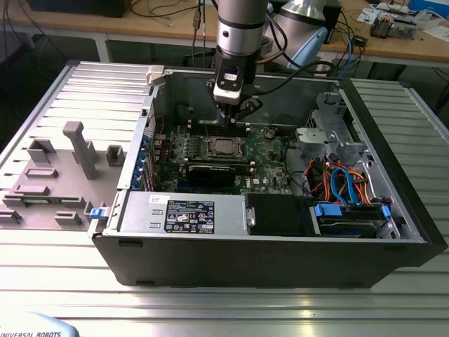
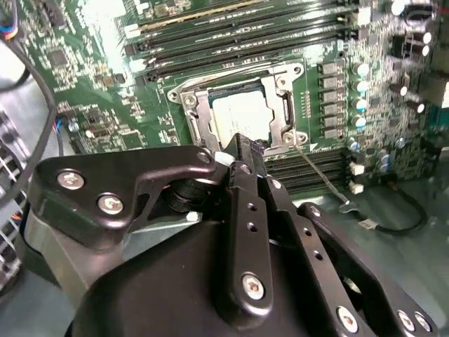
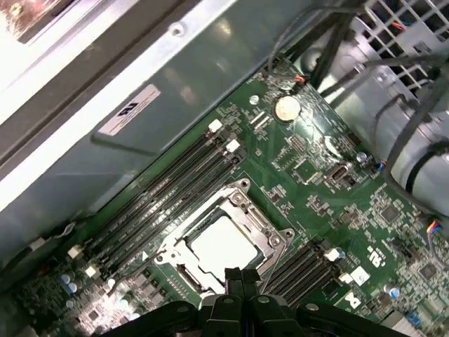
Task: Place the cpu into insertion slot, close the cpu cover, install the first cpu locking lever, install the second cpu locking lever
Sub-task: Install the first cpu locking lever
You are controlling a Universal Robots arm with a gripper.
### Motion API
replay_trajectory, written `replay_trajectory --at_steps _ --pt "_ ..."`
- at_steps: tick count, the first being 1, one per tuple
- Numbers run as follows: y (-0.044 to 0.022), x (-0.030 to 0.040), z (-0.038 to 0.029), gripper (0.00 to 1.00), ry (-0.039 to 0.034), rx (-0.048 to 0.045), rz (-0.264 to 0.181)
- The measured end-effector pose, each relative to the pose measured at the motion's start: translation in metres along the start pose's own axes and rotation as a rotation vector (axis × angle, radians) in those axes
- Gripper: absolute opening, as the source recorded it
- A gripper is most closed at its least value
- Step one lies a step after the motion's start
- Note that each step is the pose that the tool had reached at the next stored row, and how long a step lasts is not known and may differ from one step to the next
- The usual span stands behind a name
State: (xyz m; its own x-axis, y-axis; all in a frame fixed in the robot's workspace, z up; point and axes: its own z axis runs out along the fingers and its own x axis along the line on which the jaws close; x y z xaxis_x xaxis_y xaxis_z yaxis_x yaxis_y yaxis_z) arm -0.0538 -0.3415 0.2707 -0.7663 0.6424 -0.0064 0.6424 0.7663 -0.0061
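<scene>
An open computer case is lying on a ribbed metal table, with a silver power supply carrying a black label and sitting along its near wall. Blue and orange cables are bunching at the exterior view's right, and a black card is standing across the green circuit board. 1 tall upright grey block is standing on the table at the exterior view's left. In the first wrist view a coin battery is shining near long dark memory slots
</scene>
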Motion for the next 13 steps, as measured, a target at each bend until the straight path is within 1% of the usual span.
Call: replay_trajectory --at_steps 2,3,5,7,9,11,13 --pt "0.0000 0.0000 0.0001 0.11 -0.0002 -0.0003 -0.039" --pt "0.0000 0.0000 0.0001 0.11 -0.0004 -0.0006 -0.078" --pt "0.0000 0.0000 0.0001 0.11 -0.0007 -0.0008 -0.115" --pt "0.0000 0.0000 0.0002 0.11 -0.0011 -0.0013 -0.183" --pt "0.0000 0.0000 0.0002 0.11 -0.0014 -0.0017 -0.232" --pt "0.0000 0.0000 0.0002 0.11 -0.0015 -0.0018 -0.259" --pt "0.0000 0.0000 0.0002 0.11 -0.0016 -0.0018 -0.264"
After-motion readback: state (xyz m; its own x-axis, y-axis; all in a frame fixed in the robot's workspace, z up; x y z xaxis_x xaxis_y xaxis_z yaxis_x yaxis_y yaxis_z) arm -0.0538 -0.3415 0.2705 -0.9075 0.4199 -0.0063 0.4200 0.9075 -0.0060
